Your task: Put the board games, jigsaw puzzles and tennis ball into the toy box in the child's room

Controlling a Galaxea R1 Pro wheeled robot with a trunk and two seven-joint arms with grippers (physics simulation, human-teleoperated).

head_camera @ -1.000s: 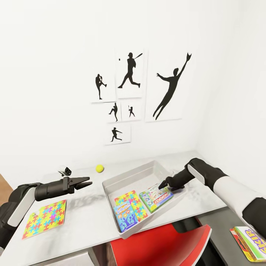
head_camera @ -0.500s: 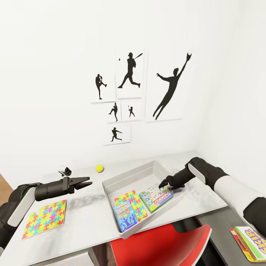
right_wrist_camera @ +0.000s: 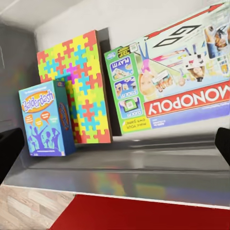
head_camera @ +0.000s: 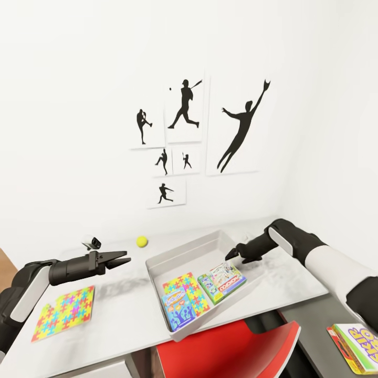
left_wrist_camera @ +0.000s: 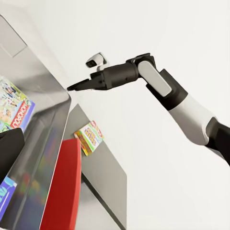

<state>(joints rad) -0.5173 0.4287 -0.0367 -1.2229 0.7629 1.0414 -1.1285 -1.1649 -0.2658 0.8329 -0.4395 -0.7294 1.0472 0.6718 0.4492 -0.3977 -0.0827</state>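
Now the table [head_camera: 294, 283] carries the toy box [head_camera: 173, 257] at its middle, long axis running from near-left to far-right. Inside lie 3 toys: a Monopoly game [head_camera: 224, 281] at the right end, a puzzle [head_camera: 185, 287] beside it, and a small blue game [head_camera: 177, 310] resting on the puzzle's near edge; the right wrist view shows the same trio, Monopoly [right_wrist_camera: 175, 79], puzzle [right_wrist_camera: 79, 86] and blue box [right_wrist_camera: 45, 120].

Outside the box, the second puzzle [head_camera: 64, 312], a square slab of yellow, pink, blue and green pieces, lies flat on the table's left end, just below and near the left gripper [head_camera: 122, 260]. That arm is plainly the nearer one, so I judge it best placed for the puzzle. Its fingers appear parted and hold nothing. The right gripper [head_camera: 231, 255] hovers above the box's far-right rim, empty; whether its fingers are parted I cannot tell.

The ball [head_camera: 141, 241] sits beyond the left gripper, near the wall. A third game [head_camera: 357, 346] lies low at the right, off the table.
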